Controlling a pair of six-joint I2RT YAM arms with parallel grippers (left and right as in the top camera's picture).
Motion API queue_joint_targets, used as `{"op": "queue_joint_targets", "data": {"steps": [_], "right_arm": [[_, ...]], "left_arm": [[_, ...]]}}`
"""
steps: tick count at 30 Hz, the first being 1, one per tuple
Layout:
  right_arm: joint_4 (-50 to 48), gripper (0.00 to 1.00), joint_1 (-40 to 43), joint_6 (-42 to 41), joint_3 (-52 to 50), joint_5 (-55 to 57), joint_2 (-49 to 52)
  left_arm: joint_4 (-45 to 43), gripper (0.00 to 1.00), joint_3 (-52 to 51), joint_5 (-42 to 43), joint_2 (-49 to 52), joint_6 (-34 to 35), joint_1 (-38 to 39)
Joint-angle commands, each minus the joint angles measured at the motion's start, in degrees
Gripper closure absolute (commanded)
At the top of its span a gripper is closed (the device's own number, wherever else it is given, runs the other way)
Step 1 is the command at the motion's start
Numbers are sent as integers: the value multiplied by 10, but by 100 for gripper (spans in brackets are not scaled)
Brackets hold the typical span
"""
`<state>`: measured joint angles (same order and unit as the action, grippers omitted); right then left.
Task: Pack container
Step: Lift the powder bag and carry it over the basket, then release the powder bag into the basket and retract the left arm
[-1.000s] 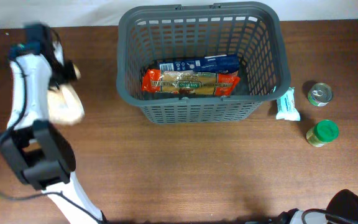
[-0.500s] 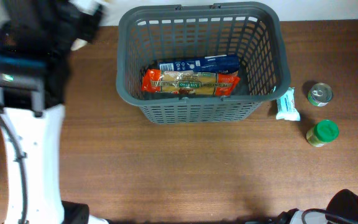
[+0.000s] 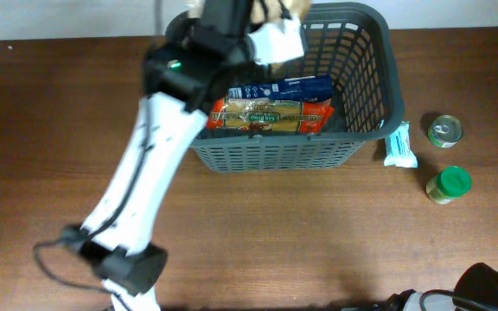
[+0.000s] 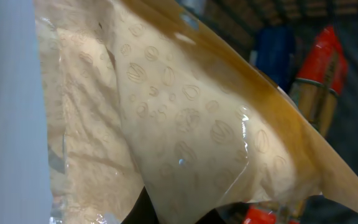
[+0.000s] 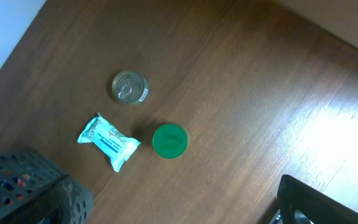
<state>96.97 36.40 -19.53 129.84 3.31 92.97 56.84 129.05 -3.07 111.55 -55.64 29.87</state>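
The dark grey basket (image 3: 389, 69) stands at the back middle of the table and holds a blue packet (image 3: 284, 88) and an orange-red packet (image 3: 271, 113). My left gripper (image 3: 277, 12) hangs above the basket's back left part, shut on a beige clear-film packet (image 4: 185, 118) that fills the left wrist view. Its dark fingers (image 4: 166, 208) show at the bottom of that view, pinching the film. Below the packet I see the blue packet (image 4: 275, 53) and the orange-red packet (image 4: 319, 68). Only a dark part of my right gripper (image 5: 319, 199) shows.
To the right of the basket lie a white-teal packet (image 3: 399, 145), a small tin can (image 3: 445, 131) and a green-lidded jar (image 3: 449, 184). The right wrist view shows them too: packet (image 5: 109, 141), can (image 5: 130, 86), jar (image 5: 169, 140), basket corner (image 5: 17, 186).
My left arm has swung from the far left of the table to above the basket, carrying the beige packet. The things in the basket and the right arm have not moved.
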Motion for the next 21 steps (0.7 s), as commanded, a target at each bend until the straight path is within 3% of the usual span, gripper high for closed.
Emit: {"op": "queue_joint_targets", "data": {"steps": [1, 12, 13, 14, 15, 16, 21], "right_arm": [[3, 1, 4, -5, 1, -6, -3], [4, 1, 4, -5, 1, -12, -3], [4, 1, 4, -5, 1, -12, -3], [4, 1, 4, -5, 1, -12, -3], [4, 1, 4, -5, 1, -12, -3], [4, 1, 4, -5, 1, -12, -3], [3, 1, 4, -5, 1, -12, -3]], "left_arm": [[-2, 98, 1, -2, 39, -24, 14], [9, 95, -12, 8, 144, 14, 45], [9, 77, -17, 7, 144, 23, 47], [11, 51, -17, 6, 144, 34, 48], [10, 14, -17, 3, 143, 49, 49], [8, 1, -17, -2, 139, 66, 50], [6, 1, -13, -10, 87, 131, 48]]}}
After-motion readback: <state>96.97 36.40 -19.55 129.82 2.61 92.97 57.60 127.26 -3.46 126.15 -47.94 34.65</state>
